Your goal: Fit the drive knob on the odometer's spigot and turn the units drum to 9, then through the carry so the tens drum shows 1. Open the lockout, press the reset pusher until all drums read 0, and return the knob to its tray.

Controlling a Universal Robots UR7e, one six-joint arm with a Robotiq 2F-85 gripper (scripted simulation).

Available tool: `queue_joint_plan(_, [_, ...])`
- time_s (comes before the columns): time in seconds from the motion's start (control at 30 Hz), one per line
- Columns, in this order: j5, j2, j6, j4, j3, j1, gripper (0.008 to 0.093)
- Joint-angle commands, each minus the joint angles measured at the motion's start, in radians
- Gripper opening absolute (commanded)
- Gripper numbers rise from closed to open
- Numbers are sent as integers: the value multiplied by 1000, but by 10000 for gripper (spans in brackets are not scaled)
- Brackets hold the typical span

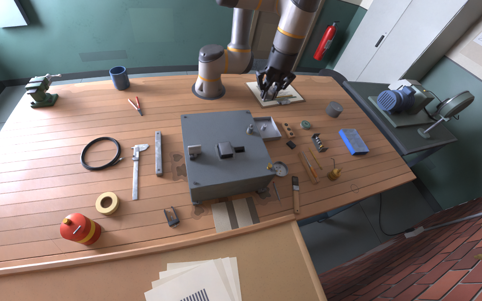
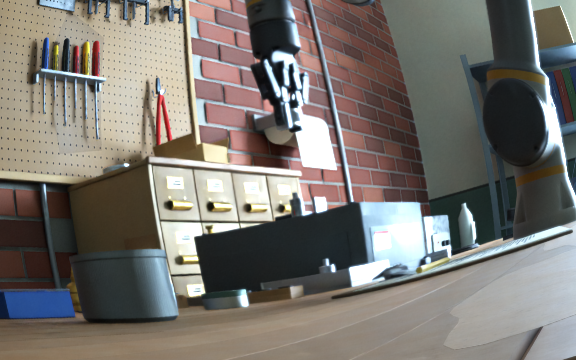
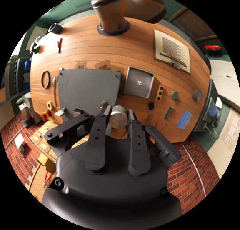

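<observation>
The odometer's drums are hidden; only the grey housing (image 1: 223, 151) shows, in the middle of the bench, with a dark block and a window on its top. A small spigot (image 1: 250, 129) stands at its far right corner. My gripper (image 3: 118, 115) is closed, and its two fingers clamp the round grey drive knob (image 3: 118, 119) by its sides. I hold the knob high above the bench, over the far right corner of the housing and the tray. The grey knob tray (image 1: 268, 127) sits on the bench beside that corner, with a small peg in its middle.
The arm's base (image 1: 209, 85) stands just behind the housing. A clipboard (image 1: 274, 93) lies right of the base. Small parts, a grey cylinder (image 1: 334, 109) and a blue box (image 1: 353, 141) lie to the right. A caliper, steel bar and cable coil lie to the left.
</observation>
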Motion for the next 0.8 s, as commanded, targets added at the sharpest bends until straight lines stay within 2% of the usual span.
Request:
queue_joint_plan(0.0, [0, -9, 18, 2, 5, 20, 80])
queue_joint_plan(0.33, [0, -59, 198, 16, 41, 199, 80])
queue_joint_plan(0.77, [0, -62, 224, 16, 45, 223, 80])
